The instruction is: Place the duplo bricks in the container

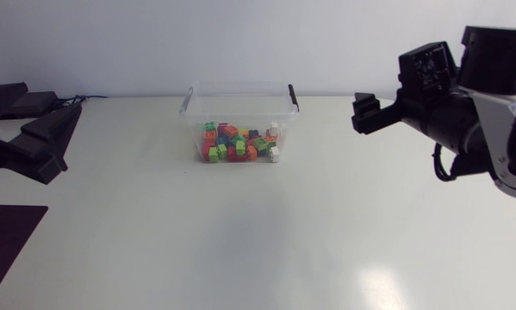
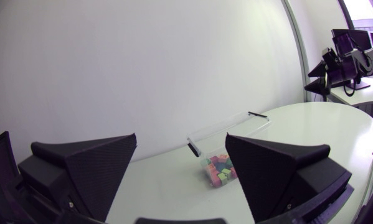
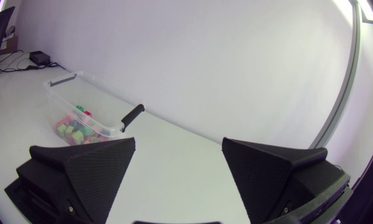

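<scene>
Claws gape wide, empty, left gripper [image 2: 181, 138] and right gripper [image 3: 179, 142] alike; duplo bricks [image 1: 239, 142] seemingly all sit in the far container [image 1: 240, 85], so further reaching risks knocking it.

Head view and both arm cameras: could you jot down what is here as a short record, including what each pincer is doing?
box: clear plastic with dark handles, standing toward the back of the table, midway between the arms
bricks: many colours, piled inside the box
left pincer: open, holding nothing, at the table's left side, apart from the box
right pincer: open, holding nothing, at the right side, apart from the box
table: white and smooth
</scene>
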`<state>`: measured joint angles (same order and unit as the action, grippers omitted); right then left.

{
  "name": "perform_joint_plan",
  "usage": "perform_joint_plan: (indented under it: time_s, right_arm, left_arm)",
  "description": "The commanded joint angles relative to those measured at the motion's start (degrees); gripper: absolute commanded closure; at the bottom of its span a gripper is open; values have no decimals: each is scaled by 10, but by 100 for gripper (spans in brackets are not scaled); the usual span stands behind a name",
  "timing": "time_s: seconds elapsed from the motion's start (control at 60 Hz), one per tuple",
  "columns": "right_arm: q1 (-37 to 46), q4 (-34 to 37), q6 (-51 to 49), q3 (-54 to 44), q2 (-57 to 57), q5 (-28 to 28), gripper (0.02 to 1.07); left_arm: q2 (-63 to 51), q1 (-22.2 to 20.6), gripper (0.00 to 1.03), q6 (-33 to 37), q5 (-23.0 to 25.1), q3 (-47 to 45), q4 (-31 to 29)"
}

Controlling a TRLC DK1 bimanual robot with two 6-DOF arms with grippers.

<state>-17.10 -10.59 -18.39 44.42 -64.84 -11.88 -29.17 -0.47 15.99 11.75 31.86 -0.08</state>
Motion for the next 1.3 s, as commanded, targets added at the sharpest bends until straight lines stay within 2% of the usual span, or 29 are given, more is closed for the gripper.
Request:
perform_joint_plan:
  time_s: [0.0, 0.267, 0.617, 1.283]
  right_arm:
    - [12, -7, 3, -43, 42, -4, 6]
    - [37, 5, -4, -137, 183, -4, 6]
    - [52, 74, -16, -222, 363, -5, 6]
    - [135, 96, 123, -376, 561, 81, 6]
  left_arm:
    - [13, 8, 4, -19, 3, -21, 4]
    - [53, 24, 4, -32, 2, -58, 9]
    - [79, 32, 4, -47, 1, -90, 5]
    - [226, 13, 4, -125, -81, -248, 2]
